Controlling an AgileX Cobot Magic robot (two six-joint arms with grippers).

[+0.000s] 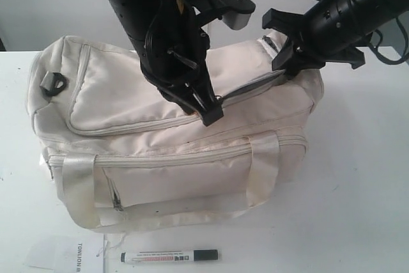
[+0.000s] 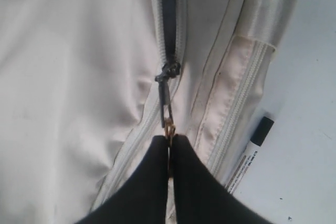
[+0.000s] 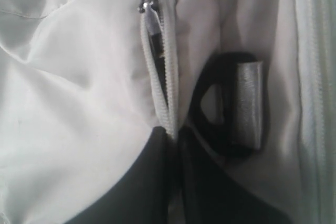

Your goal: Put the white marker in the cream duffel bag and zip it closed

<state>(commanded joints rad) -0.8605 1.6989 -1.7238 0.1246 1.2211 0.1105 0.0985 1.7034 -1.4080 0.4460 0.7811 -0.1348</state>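
The left hand point(image 2: 169, 139) is closed on the metal zip pull point(image 2: 166, 106) and the right hand point(image 1: 285, 67) is closed on the end of the soft cream fabric duffel bag point(image 1: 128, 94), so I judge unzipping wider comes next, with the slim white black-capped marker point(image 1: 169, 256) lying on the counter point(image 1: 358, 209).

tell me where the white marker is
The white marker lies on the table, bottom of the exterior view, along the handle side of the cream duffel bag.

white marker point(image 1: 169, 256) print too small, paper slip point(image 1: 64, 255) cut by edge
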